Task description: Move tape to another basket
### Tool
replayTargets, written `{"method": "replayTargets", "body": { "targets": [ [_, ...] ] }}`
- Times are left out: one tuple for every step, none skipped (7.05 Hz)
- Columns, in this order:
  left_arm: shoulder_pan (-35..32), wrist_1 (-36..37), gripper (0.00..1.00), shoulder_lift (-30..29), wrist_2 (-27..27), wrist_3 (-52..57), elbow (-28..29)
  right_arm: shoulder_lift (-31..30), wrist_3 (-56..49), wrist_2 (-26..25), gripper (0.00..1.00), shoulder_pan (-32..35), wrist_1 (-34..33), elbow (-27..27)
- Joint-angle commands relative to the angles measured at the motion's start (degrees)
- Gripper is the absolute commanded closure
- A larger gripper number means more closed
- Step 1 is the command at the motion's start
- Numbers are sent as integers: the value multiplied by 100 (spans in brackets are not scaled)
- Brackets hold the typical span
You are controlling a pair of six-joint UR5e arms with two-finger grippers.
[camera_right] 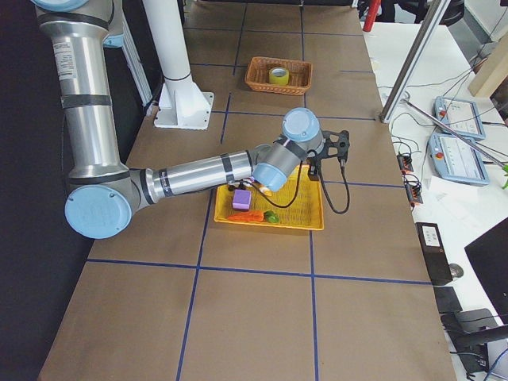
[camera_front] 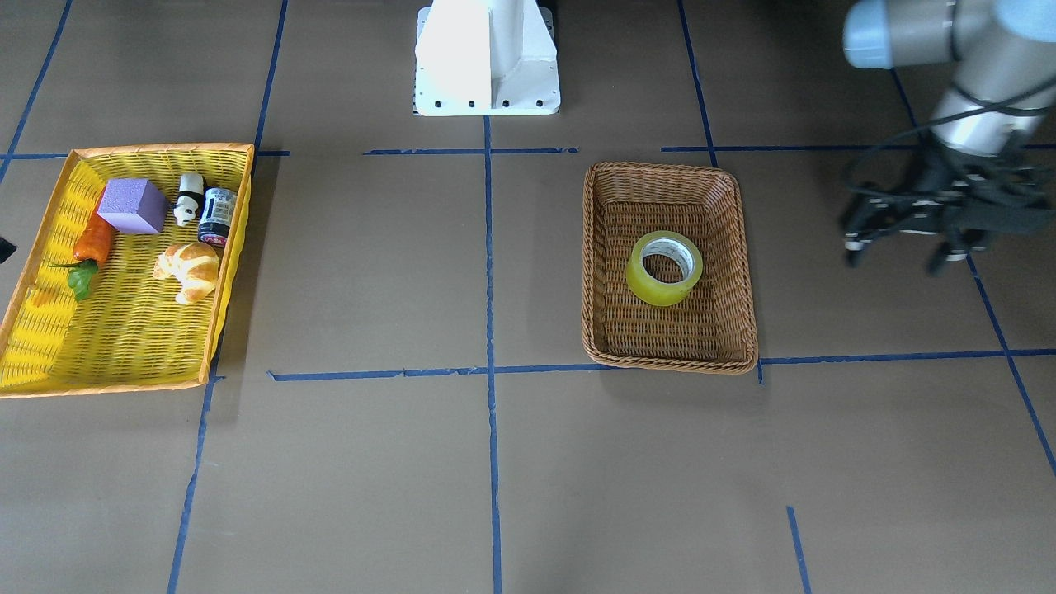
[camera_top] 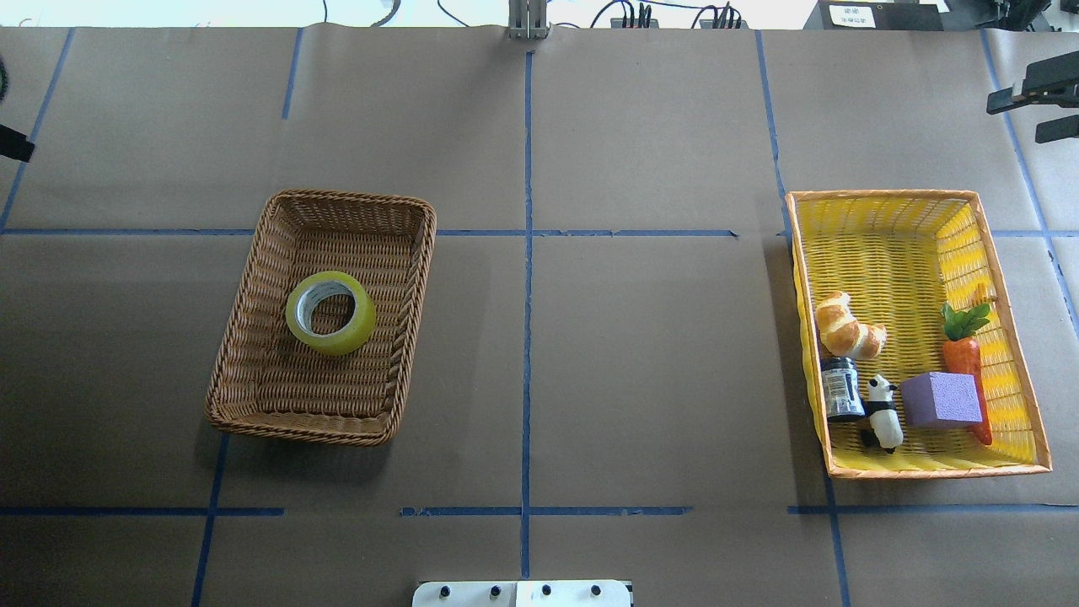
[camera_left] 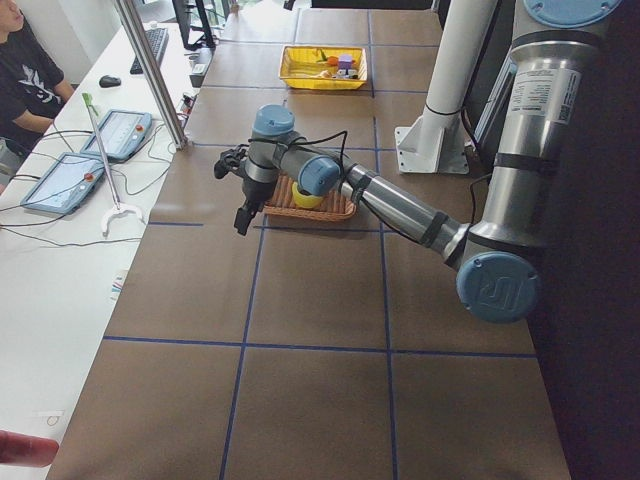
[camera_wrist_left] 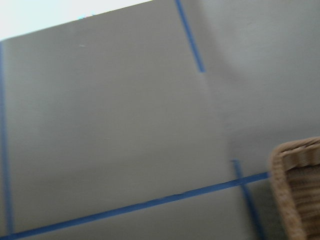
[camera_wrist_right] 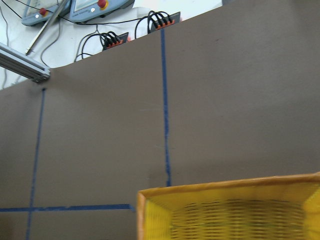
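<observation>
tape (camera_front: 652,290): lying flat, hole up, mid-floor of the wicker basket (camera_front: 668,360), clear of its walls.
left gripper (camera_front: 895,260): hanging over bare table beside the basket, fingers spread, nothing in them.
right gripper (camera_top: 1030,116): out past the yellow tray (camera_top: 877,196), fingers parted, empty.
yellow tray: croissant (camera_top: 847,327), carrot (camera_top: 965,358), purple block (camera_top: 940,399), panda (camera_top: 883,413), can (camera_top: 841,388).

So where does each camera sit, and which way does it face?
Front: across the table, faces base; left gripper shows.
Overhead: above table, looking down; right gripper at edge.
Left side: table end; left arm near.
Right side: other end; right arm near.
Left wrist: basket corner; no body.
Right wrist: tray rim; no body.
Front, overhead share tape.
</observation>
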Motion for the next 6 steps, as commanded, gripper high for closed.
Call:
{"method": "replayTargets", "body": {
  "targets": [
    [-1198,137,0,95,-1181,1387,889,-639,-2799,-642,1,229,-1457,111],
    [-1525,146,0,104,-1369,2133,1442,-816,-4440,-715,1,587,-2509,242],
    [-1624,381,0,96,-1380,2472,1848,-844,-5770,-715,1,1043,-3912,618],
    [-1625,905,0,148,-1380,2675,1869,-1027,-6479,-715,0,1396,-5101,1117],
    [-1616,1136,0,244,-1380,2764,1895,-1194,-6591,-715,1,1487,-5635,1479],
    [-1608,1452,0,236,-1389,2765,1869,-1318,-6557,-672,0,1479,-5701,1483]
  ]
}}
